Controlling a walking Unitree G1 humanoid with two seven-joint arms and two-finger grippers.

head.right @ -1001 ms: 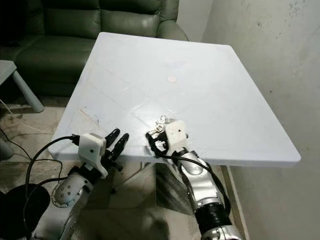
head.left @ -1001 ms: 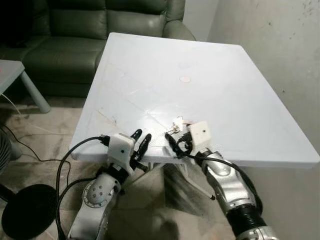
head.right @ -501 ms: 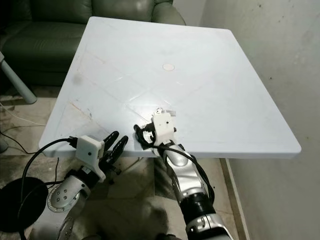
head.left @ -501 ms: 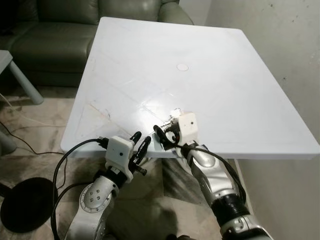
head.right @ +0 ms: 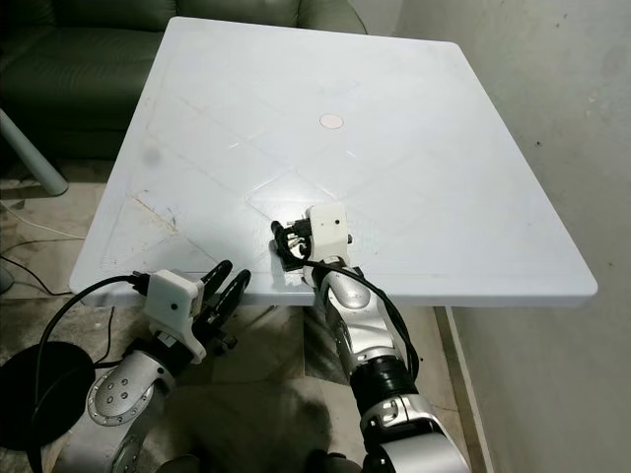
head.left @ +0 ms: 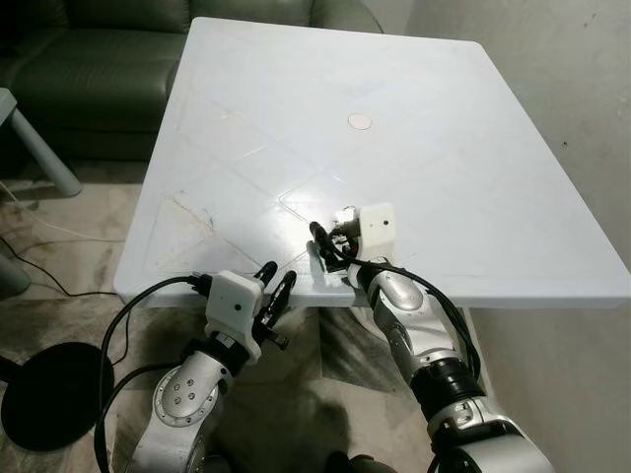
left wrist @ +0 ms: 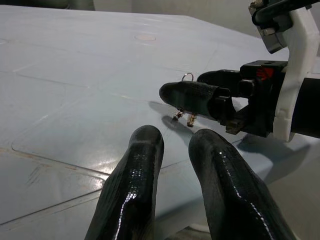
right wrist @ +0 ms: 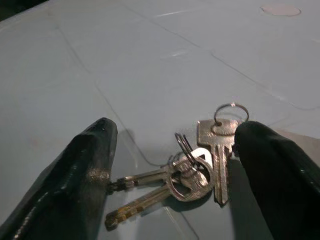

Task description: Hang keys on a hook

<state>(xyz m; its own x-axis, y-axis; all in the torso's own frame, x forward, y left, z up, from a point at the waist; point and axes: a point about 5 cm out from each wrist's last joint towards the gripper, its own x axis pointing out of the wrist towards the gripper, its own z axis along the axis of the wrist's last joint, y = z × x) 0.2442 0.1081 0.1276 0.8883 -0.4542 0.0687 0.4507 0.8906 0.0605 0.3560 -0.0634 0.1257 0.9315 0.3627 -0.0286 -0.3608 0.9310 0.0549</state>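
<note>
The small bunch of silver metal keys point(right wrist: 200, 167) lies flat on the white plastic bench point(head.left: 414, 118) near its front edge, between the right gripper point(right wrist: 175, 165)'s spread fingers (long axis across the gap). The left gripper point(left wrist: 175, 175), fingers slightly apart, is at the edge, farther off.

Three keys point(right wrist: 200, 162), two rings point(right wrist: 231, 111)

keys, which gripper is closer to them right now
Right. The right gripper is open with a finger on either side of the keys on the table; the left gripper sits back at the table's near edge.
</note>
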